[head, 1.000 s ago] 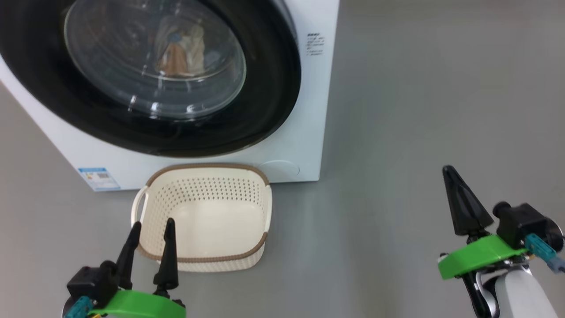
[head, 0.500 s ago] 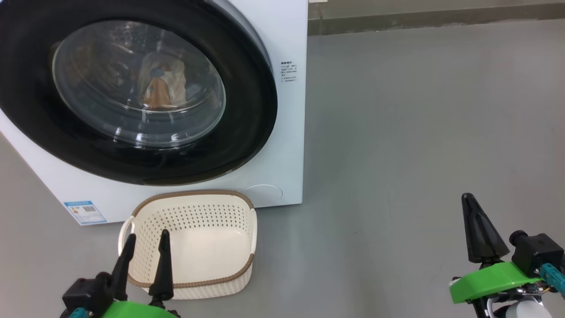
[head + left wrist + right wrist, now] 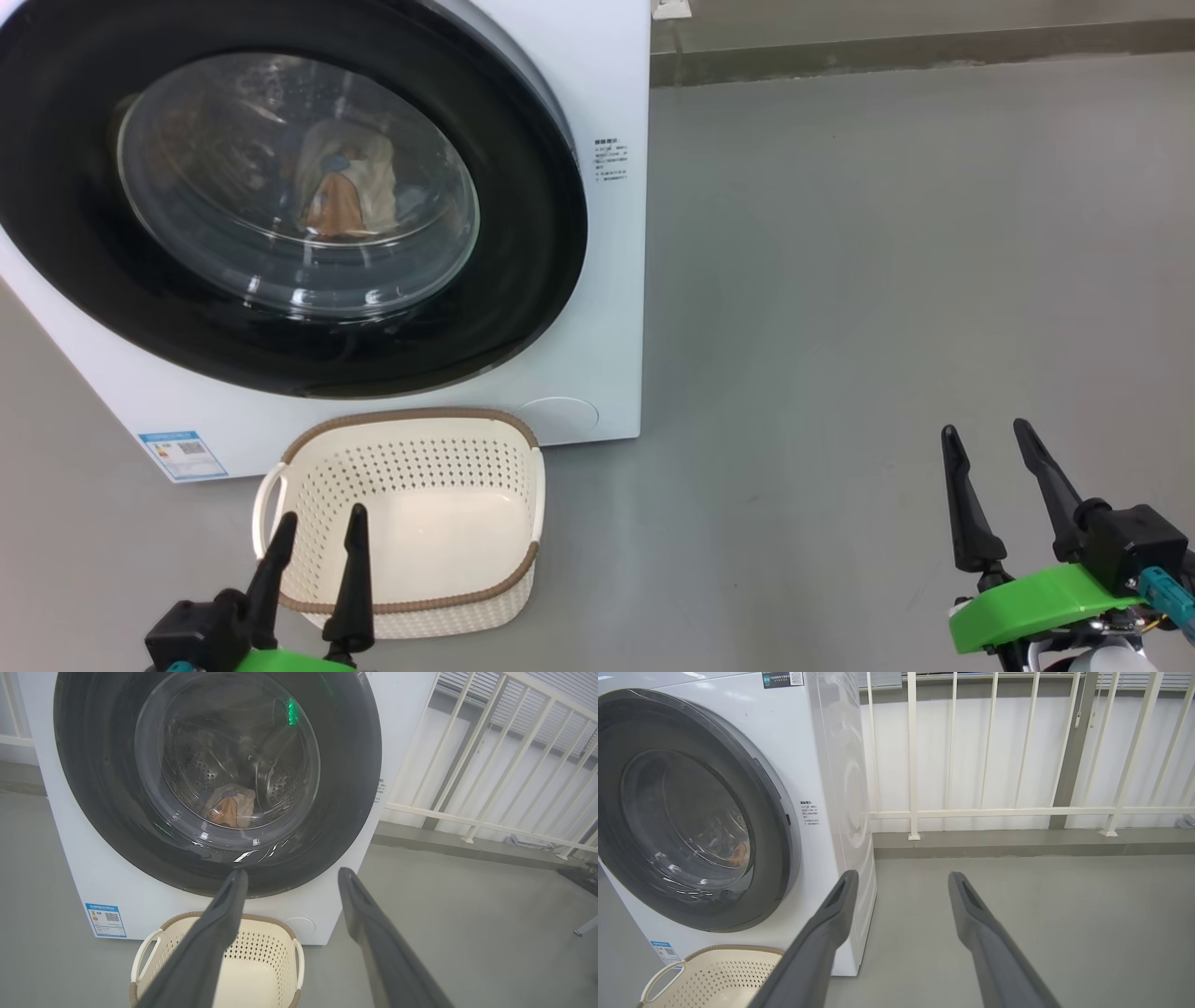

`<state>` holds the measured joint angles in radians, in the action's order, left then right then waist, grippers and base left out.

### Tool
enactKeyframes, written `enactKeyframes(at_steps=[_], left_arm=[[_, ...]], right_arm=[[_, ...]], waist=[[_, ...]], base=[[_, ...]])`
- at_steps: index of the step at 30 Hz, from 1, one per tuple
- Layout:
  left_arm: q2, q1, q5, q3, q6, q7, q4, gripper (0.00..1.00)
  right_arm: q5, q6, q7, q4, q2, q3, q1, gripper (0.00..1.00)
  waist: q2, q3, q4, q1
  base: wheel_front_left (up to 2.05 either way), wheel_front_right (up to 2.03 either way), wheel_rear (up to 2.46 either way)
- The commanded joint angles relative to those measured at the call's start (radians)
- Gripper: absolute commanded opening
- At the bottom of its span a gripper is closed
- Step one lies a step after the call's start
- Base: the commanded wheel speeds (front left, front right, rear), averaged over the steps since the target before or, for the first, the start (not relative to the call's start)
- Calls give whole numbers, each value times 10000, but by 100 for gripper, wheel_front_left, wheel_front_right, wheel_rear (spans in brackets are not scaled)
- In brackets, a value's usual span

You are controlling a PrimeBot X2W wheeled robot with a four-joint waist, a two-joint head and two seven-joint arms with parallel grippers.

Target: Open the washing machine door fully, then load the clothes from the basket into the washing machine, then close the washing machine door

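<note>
One washing machine (image 3: 611,308) fills the upper left of the head view, a white box standing on the grey floor (image 3: 887,280). Its one washing machine door (image 3: 532,233), a glossy black ring around a bulging glass window, lies shut flat against the front. Behind the glass, left of the frame's centre, the clothes (image 3: 341,191) sit inside the drum as a single cream, orange-brown and blue bundle; how many garments make it up cannot be told. One small blue label (image 3: 182,455) sticks to the machine's lower left corner.

One basket (image 3: 411,420) stands on the floor at lower centre-left, just in front of the machine below the door. Its perforated cream walls and plain bottom show, and the left wrist view takes in its two white loop handles.

Two grippers show, each with two dark fingers. The left gripper (image 3: 320,519) sits at the bottom left, fingers spread apart and holding nothing, their tips overlapping the left part of the basket's inside in the picture. The right gripper (image 3: 987,431) sits at the bottom right, well apart from the basket, fingers likewise parted over bare floor. One white railing (image 3: 1017,811) crosses the right wrist view's upper right.
</note>
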<state>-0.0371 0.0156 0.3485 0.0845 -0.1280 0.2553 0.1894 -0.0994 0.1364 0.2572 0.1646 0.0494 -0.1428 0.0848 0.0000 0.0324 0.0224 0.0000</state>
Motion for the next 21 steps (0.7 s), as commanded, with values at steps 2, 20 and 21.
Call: enactKeyframes(at_steps=[2, 20, 21], left_arm=[[-131, 164, -85, -309, -27, 65, -181, 100], [-131, 104, 74, -193, -27, 65, 53, 100], [-131, 107, 75, -180, -27, 65, 53, 100]], right_arm=[[-120, -57, 46, -176, 10, 301, 118, 100], [-296, -57, 46, -79, 9, 479, 159, 100], [-306, -57, 46, -76, 9, 480, 161, 100]], waist=[[0, 29, 28, 0], [0, 112, 90, 0], [0, 112, 93, 0]], base=[[0, 0, 0], [0, 0, 0], [0, 0, 0]])
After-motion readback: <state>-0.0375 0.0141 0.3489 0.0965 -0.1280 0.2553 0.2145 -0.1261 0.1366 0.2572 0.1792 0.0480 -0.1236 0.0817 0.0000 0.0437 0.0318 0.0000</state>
